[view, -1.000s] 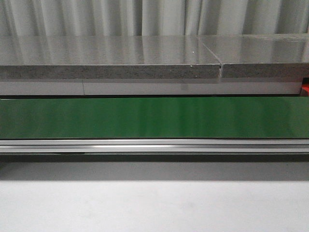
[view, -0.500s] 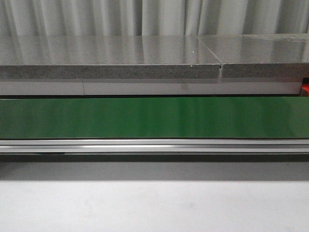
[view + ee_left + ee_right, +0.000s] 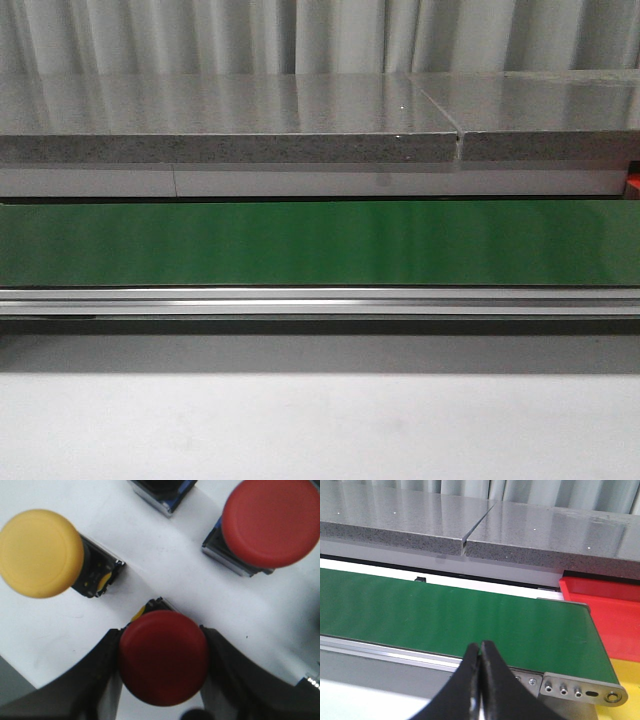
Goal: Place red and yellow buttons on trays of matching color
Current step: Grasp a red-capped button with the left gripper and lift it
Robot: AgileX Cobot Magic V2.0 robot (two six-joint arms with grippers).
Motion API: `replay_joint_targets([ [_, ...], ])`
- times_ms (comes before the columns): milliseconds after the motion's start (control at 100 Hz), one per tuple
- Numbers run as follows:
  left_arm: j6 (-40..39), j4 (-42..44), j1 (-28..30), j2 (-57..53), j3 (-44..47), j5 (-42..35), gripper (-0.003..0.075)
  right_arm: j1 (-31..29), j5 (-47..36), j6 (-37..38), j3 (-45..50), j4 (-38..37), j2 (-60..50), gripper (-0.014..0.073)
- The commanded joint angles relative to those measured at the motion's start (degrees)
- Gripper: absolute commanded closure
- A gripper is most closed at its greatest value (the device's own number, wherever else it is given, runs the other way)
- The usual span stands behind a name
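Yellow button (image 3: 41, 553) lies on the white surface (image 3: 165, 565) beside the left hand (image 3: 162, 680), whose fingers grip a dark red button (image 3: 163, 656); another red button (image 3: 272, 522) lies near. Right hand (image 3: 480, 655), fingers pressed together and empty, faces the green belt (image 3: 445, 615), red tray (image 3: 610, 615) and yellow tray (image 3: 627, 675).

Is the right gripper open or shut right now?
Shut and empty. In the right wrist view the right gripper has its two black fingers pressed together with nothing between them, hanging near the green belt.
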Motion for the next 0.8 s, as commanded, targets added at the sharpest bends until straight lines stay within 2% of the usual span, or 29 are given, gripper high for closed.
replay_joint_targets([
  [0,0.1,-0.1,-0.1,-3.8,-1.6,-0.2,0.0683,0.2,-5.1,-0.2,-0.5,-0.6,-0.7,0.0662],
  [200,3.7,-2.8,-0.1,-11.8,-2.0,1.5,0.0722,0.2,-5.1,-0.2,-0.5,-0.6,-0.7,0.0662],
  [380,13.5,-12.2,-0.1,-18.4,-7.1,5.6,0.0721,0.2,-5.1,-0.2,-0.5,-0.6,-0.7,0.0662],
  [550,22.7,-22.2,-0.4,-19.4,-13.5,8.0,0.0721,0.2,-5.1,-0.2,-0.5,-0.6,-0.7,0.0662],
  [790,24.5,-23.8,-7.9,-15.5,-19.3,8.4,0.0721,0.2,-5.1,-0.2,-0.5,-0.6,-0.7,0.0662],
])
